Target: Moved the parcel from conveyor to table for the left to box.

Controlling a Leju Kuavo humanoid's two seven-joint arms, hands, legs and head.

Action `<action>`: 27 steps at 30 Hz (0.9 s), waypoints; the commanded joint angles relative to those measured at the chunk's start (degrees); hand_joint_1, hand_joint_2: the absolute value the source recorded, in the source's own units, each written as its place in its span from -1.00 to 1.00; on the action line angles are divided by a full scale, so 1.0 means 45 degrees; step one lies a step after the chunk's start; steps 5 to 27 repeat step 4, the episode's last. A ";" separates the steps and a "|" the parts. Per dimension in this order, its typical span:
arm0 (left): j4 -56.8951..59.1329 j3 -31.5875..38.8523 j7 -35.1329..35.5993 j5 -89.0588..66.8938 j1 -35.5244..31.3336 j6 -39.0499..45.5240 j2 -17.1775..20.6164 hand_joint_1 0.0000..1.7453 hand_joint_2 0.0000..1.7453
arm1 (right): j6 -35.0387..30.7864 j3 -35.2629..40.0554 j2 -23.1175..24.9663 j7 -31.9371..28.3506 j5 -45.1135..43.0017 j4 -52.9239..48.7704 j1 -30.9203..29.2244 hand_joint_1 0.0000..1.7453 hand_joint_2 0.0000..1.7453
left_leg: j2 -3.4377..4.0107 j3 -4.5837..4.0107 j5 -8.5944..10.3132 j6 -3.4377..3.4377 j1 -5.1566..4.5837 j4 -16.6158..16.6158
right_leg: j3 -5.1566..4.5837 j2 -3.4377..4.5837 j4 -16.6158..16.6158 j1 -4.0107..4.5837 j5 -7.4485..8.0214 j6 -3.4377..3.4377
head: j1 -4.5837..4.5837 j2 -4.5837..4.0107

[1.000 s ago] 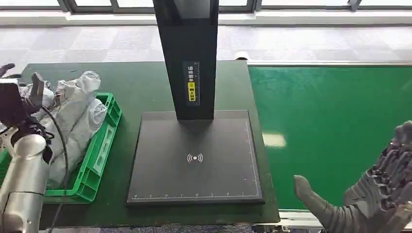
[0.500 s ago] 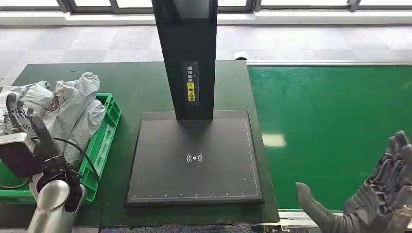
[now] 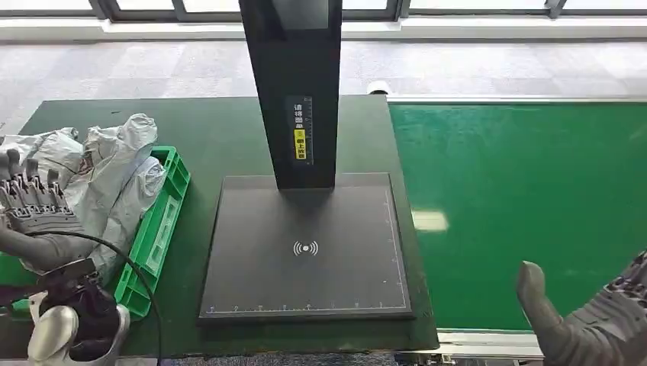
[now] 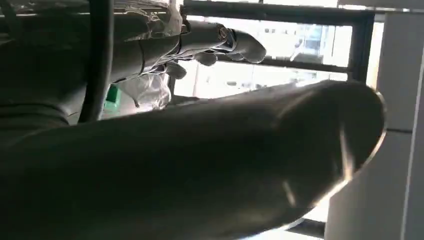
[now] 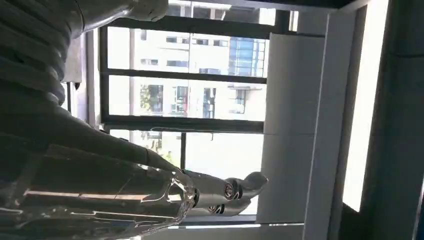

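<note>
A: Parcels [image 3: 114, 179], grey plastic mailers, lie heaped in the green crate [image 3: 156, 229] at the near-left edge of the counter [image 3: 221, 130]. The left robot hand [image 3: 34, 210] is raised just in front of that heap, fingers up and apart, nothing in it. The heap lies directly beyond its fingertips.

B: And the right side, from the head view?

A: The right robot hand [image 3: 591, 324] sits low at the near edge of the green conveyor [image 3: 526, 198], thumb sticking up, the other fingers cut off by the frame. It looks spread with nothing held. The stretch of belt ahead of it is bare green. Between the two hands lies the black scanner pad [image 3: 305, 244] with its black post [image 3: 294, 84] rising from the far side.

B: What does the left wrist view add?

A: Mostly a dark, blurred thumb close to the lens. Beyond it the left robot hand [image 4: 210, 42] shows its fingers extended and separated, gripping nothing. Just past those fingers there is a bit of grey parcel [image 4: 147, 90] and a sliver of the green crate [image 4: 112, 95].

B: And the right wrist view?

A: The right robot hand [image 5: 220, 192] points toward a window [image 5: 185, 90] with buildings outside. Its fingers lie stretched out, close alongside each other, around nothing; the ribbed grey cover is nearest the lens.
</note>
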 commanded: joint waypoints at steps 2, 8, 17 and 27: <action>0.0135 -0.0567 0.0162 0.0426 0.0097 -0.0556 0.0652 -1.00 -1.00 | -0.0023 -0.0591 0.0472 0.0033 -0.0220 0.0195 0.0073 -1.00 1.00 | -0.0009 0.0015 0.0004 0.0001 0.0001 -0.0018 | 0.0016 -0.0010 -0.0014 0.0003 0.0000 -0.0005 | 0.0000 0.0000; 0.0119 -0.0519 0.0134 0.0411 0.0125 -0.0727 0.0618 -1.00 -1.00 | 0.0074 -0.0619 0.0510 -0.0033 -0.0393 0.0224 0.0148 -1.00 1.00 | -0.0016 0.0037 0.0008 0.0002 0.0003 -0.0038 | 0.0042 -0.0017 -0.0037 0.0006 0.0002 -0.0008 | 0.0000 0.0000; 0.0119 -0.0519 0.0134 0.0411 0.0125 -0.0727 0.0618 -1.00 -1.00 | 0.0074 -0.0619 0.0510 -0.0033 -0.0393 0.0224 0.0148 -1.00 1.00 | -0.0016 0.0037 0.0008 0.0002 0.0003 -0.0038 | 0.0042 -0.0017 -0.0037 0.0006 0.0002 -0.0008 | 0.0000 0.0000; 0.0119 -0.0519 0.0134 0.0411 0.0125 -0.0727 0.0618 -1.00 -1.00 | 0.0074 -0.0619 0.0510 -0.0033 -0.0393 0.0224 0.0148 -1.00 1.00 | -0.0016 0.0037 0.0008 0.0002 0.0003 -0.0038 | 0.0042 -0.0017 -0.0037 0.0006 0.0002 -0.0008 | 0.0000 0.0000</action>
